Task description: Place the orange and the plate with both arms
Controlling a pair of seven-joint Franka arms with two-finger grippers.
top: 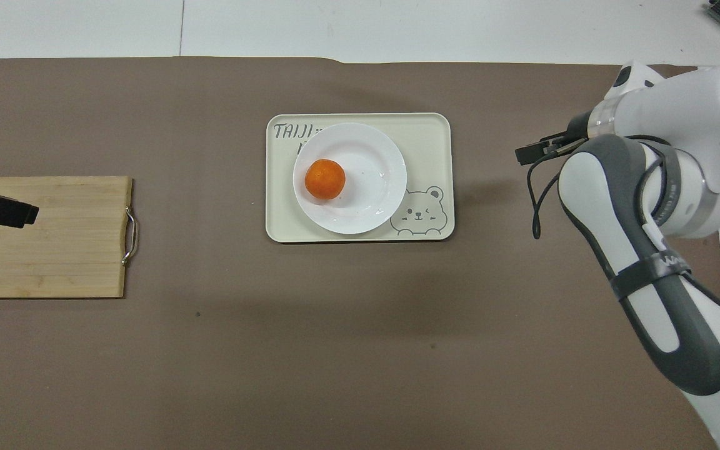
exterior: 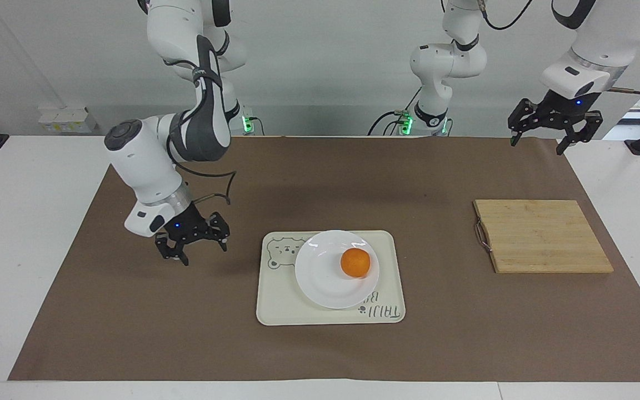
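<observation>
Two robot arms stand clear of a finished-looking setting. Nearest the robots, the left gripper (exterior: 555, 129) waits in the air over the edge of the brown mat (exterior: 131, 333) at the left arm's end of the table, jaws spread wide and empty. Farther out, on that same end, lies a wooden cutting board (exterior: 542, 236) with a small metal handle, bare and well apart from everything else. The right gripper (exterior: 193, 240) hangs low over bare mat toward the right arm's end, near the cream tray (exterior: 275, 303) but not touching it, its jaws apart and holding nothing.

At the middle of the mat, the white plate (exterior: 320, 278) sits on the tray beside a printed bear face, and the orange (exterior: 355, 263) rests in the plate's dished centre, on the side toward the left arm's end. Judged from this arrangement, both placements appear done: fruit on plate, plate on tray. What seems left, if anything, is for the arms to go to rest. Nothing stands in either arm's way.
</observation>
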